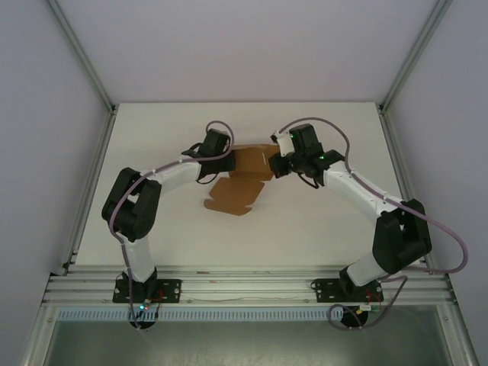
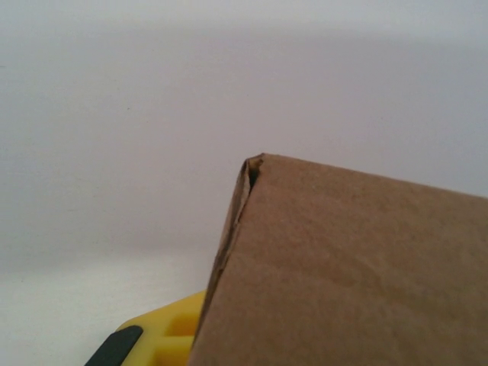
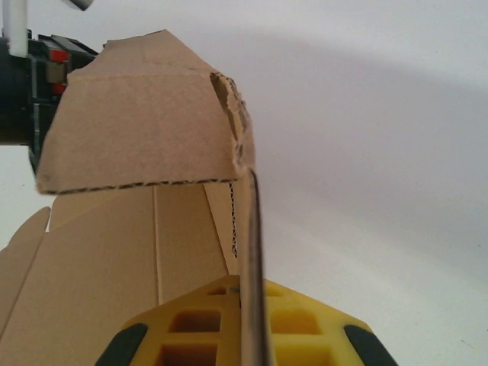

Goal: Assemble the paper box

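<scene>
The paper box (image 1: 238, 185) is a brown cardboard sheet, partly folded, in the middle of the white table. My left gripper (image 1: 223, 162) holds its left end. In the left wrist view a cardboard panel (image 2: 351, 267) covers the jaws, and one yellow finger (image 2: 169, 332) shows beside it. My right gripper (image 1: 276, 165) is at the sheet's right end. Its yellow jaws (image 3: 248, 288) are shut on a thin cardboard wall seen edge-on. A raised flap (image 3: 141, 126) stands beyond it, and flat creased panels (image 3: 114, 259) lie to the left.
The white table (image 1: 320, 229) ends at an aluminium rail (image 1: 252, 288) along the near edge. Metal frame posts (image 1: 88, 53) and pale walls close off the sides and back. Both arms arch inward over the table.
</scene>
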